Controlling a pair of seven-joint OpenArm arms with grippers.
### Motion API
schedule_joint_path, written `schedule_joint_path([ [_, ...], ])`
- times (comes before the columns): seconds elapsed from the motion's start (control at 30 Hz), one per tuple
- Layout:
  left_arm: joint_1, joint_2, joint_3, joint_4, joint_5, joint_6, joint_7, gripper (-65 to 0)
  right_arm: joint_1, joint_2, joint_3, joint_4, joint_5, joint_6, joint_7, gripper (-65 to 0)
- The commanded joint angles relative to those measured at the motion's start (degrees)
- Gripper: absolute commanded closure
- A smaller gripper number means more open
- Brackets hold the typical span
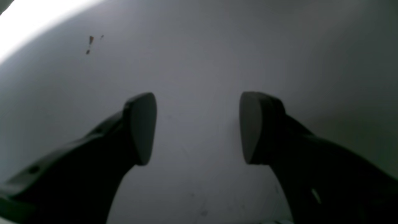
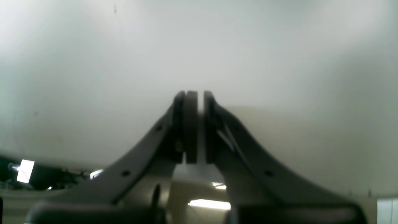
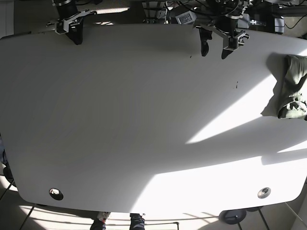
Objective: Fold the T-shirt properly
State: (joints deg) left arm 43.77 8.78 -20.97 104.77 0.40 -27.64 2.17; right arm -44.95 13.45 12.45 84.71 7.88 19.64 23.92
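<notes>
The T-shirt (image 3: 292, 86) is olive green and lies crumpled at the table's far right edge in the base view, partly cut off by the frame. My left gripper (image 3: 216, 48) is open and empty over the back of the white table (image 3: 144, 120), well to the left of the shirt. The left wrist view shows this gripper (image 1: 198, 127) with its jaws wide apart above bare table. My right gripper (image 3: 76, 36) is shut and empty at the back left. The right wrist view shows it (image 2: 197, 124) with the pads almost touching. The shirt shows in neither wrist view.
Two round grommets (image 3: 56, 194) (image 3: 263, 192) sit near the table's front corners. Small dark specks (image 3: 236, 85) mark the table near the left gripper. Cables and hardware (image 3: 182, 14) crowd the back edge. A person's feet (image 3: 103, 223) show below the front edge.
</notes>
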Motion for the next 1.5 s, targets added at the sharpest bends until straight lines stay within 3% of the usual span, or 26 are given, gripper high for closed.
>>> schedule_joint_path([
  [0.03, 6.6, 0.2, 0.1, 1.4, -0.5, -0.1, -1.3, -32.4, -5.5, 0.6, 0.3, 1.1, 0.6, 0.36, 2.6, -3.6],
  [0.2, 17.9, 0.2, -0.2, -1.1, -1.0, -0.1, -1.2, -30.6, -14.7, 0.7, -3.7, -1.9, 0.6, 0.36, 7.2, -3.5],
  [0.37, 17.8, -0.4, -0.2, -14.2, -0.9, -0.1, -1.2, -30.6, -14.0, 0.7, -11.3, -15.7, 0.5, 0.01, 11.0, -3.5],
  [0.53, 6.3, -3.9, -0.6, -34.0, -0.4, 0.0, -1.2, -30.0, -3.1, 0.7, -16.6, -34.8, 0.5, -0.08, 12.7, -3.5],
  [0.63, -1.0, -6.6, -0.9, -46.8, -0.6, 0.0, -1.3, -23.1, 4.8, 0.0, -17.3, -46.2, 0.5, -0.08, 12.7, -3.5],
  [0.8, -12.5, -10.6, -1.0, -64.5, -0.7, 0.3, -1.4, -21.7, 14.2, -1.3, -17.1, -56.8, 0.5, -0.08, 12.4, -3.5],
  [0.9, -19.1, -12.2, -0.6, -73.4, -0.5, 5.4, -2.6, -21.9, 17.9, -1.5, -17.1, -60.8, 0.5, -0.17, 12.3, -3.5],
  [1.0, -22.3, -12.7, 0.2, -81.2, -0.4, 10.7, -8.7, -22.1, 21.5, -3.3, -17.1, -65.5, 0.5, -0.17, 12.3, -3.5],
  [1.13, -28.2, -14.6, 8.4, -90.7, -0.5, 17.0, -13.6, -22.2, 25.4, -3.7, -17.1, -71.1, 0.5, -0.52, 12.3, -3.5],
  [1.2, -29.3, -14.6, 12.1, -93.7, -0.5, 19.5, -15.9, -22.2, 25.7, -4.9, -17.1, -71.1, 0.5, -3.42, 12.3, -3.5],
  [1.27, -29.3, -14.5, 12.9, -93.7, -0.5, 19.6, -16.3, -22.2, 26.4, -5.4, -17.1, -71.1, 0.4, -5.18, 12.3, -3.5],
  [1.5, -27.3, -14.4, 13.1, -93.2, -0.8, 19.5, -19.7, -21.8, 23.7, -5.6, -17.1, -69.6, 0.5, -5.53, 13.2, -3.5],
])
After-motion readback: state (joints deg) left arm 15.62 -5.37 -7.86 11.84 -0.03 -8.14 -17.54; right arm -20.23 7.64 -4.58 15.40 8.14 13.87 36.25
